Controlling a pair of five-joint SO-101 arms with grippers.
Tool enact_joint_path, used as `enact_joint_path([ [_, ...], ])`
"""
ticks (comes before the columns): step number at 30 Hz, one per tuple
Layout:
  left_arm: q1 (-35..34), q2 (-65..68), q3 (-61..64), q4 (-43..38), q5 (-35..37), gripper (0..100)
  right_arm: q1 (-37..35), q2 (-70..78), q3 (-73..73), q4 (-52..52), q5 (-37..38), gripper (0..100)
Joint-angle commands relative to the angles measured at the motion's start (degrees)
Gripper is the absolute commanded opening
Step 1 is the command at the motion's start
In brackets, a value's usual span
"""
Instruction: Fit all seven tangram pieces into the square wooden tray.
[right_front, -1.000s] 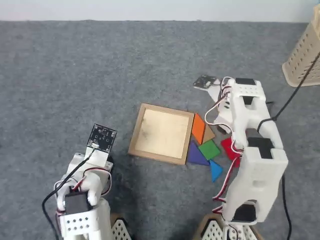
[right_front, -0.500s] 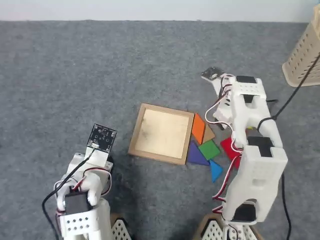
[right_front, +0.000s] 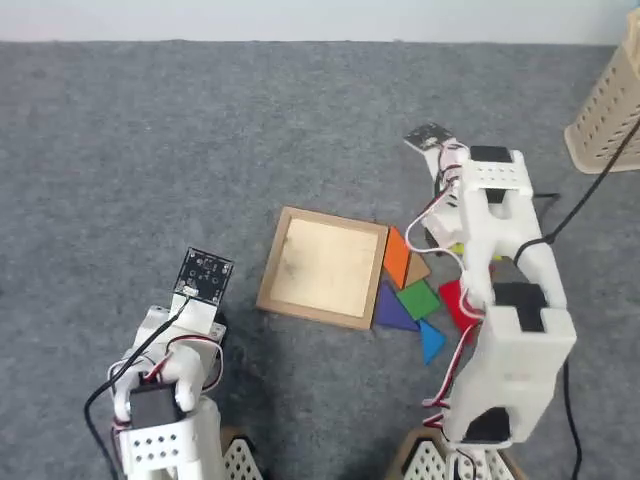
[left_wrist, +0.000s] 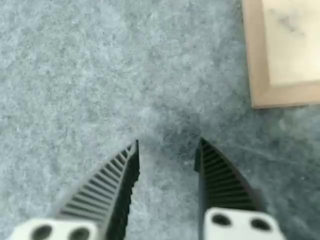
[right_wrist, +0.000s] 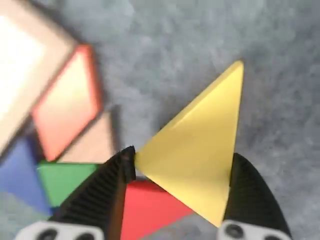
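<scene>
Triangle, yellow, pinched in right gripper, red piece partly beneath

Grey carpet; pale wall; slatted beige basket.

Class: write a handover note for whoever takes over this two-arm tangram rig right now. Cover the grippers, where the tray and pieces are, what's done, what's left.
Left gripper: open, over bare carpet near a corner of the tray.
Right gripper: shut on the yellow triangle, by the loose pieces.
Tray: empty.
On the carpet beside the tray: orange piece, tan piece, green square, purple triangle, blue triangle, red piece.
Done: yellow triangle grasped.
Left: place all seven in the tray.
</scene>
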Motion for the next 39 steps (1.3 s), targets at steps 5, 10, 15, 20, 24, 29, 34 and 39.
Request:
enact_joint_path([
  [5,0.0,-0.6,-0.4,0.2,0.4,18,-9.7,-12.4,-1.4,4.2,-2.0,17.7],
  [10,0.0,-0.6,-0.4,0.2,0.4,18,-21.0,-13.2,-1.3,3.5,-1.5,17.7],
  [15,0.0,-0.6,-0.4,0.2,0.4,18,-30.3,-13.1,-0.7,0.2,-1.5,17.7],
  [20,0.0,-0.6,-0.4,0.2,0.4,18,-32.3,-13.1,5.3,-8.0,-1.4,17.7],
  [24,0.0,-0.6,-0.4,0.2,0.4,18,-32.4,-13.1,8.9,-10.6,1.3,18.0],
  [29,0.0,-0.6,-0.4,0.2,0.4,18,-32.3,-13.1,10.7,-15.3,0.6,18.4],
  [34,0.0,-0.6,-0.4,0.2,0.4,18,-32.3,-13.1,10.7,-15.2,0.7,31.8],
  [39,0.0,-0.6,-0.4,0.2,0.4,18,-32.2,-13.4,10.6,-15.2,0.6,36.6],
])
